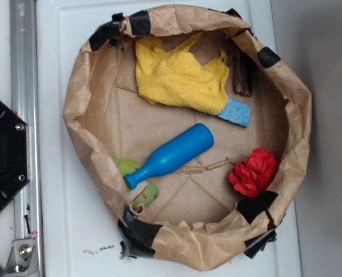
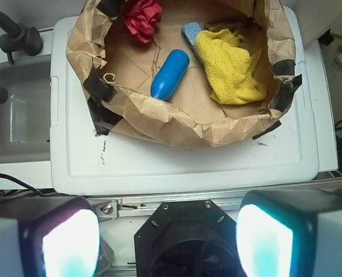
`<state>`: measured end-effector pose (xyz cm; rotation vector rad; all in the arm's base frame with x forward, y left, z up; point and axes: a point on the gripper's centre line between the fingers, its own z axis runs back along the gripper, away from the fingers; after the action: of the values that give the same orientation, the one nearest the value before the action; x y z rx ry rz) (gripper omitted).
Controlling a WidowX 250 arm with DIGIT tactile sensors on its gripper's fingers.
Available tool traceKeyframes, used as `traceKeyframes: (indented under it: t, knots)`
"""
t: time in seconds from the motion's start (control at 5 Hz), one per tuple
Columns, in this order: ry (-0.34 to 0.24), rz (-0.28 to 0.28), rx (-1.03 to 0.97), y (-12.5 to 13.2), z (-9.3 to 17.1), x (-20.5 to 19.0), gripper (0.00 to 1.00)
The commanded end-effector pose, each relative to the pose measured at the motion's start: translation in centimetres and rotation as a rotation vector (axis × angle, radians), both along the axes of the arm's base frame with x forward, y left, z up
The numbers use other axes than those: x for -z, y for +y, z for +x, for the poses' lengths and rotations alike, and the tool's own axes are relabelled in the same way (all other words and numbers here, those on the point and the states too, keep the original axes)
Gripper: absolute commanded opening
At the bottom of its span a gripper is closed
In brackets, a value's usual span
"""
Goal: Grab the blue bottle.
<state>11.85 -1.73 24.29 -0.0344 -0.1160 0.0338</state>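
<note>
Gripper: my gripper (image 2: 168, 242) hangs wide open, holding nothing, back over the black base.
Blue bottle (image 1: 169, 156): lies on its side inside the paper bag (image 1: 78, 92), neck toward the bag wall, near a green toy (image 1: 127, 167).
Bearing: well ahead of my fingers (image 2: 70, 242), slightly left of centre.
Long axis: runs diagonally, so I judge a wrist turn is needed to close across the body.

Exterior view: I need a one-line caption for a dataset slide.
Blue bottle lying on its side in a crumpled paper-bag nest, among a yellow cloth, light-blue sponge and red crumpled item.
</note>
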Motion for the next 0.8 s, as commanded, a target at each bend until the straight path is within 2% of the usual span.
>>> traceKeyframes:
  t: [0.0,0.2,0.4,0.6]
  knots:
    - [0.0,0.0,0.0,0.0,0.0,0.0,1.0]
    - [-0.085,0.075,-0.214,2.9,4.6,5.0,1.0]
    - [-0.017,0.0,-0.369,3.6,8.4,8.1,1.0]
    - [0.038,-0.102,-0.406,3.5,11.4,10.7,1.0]
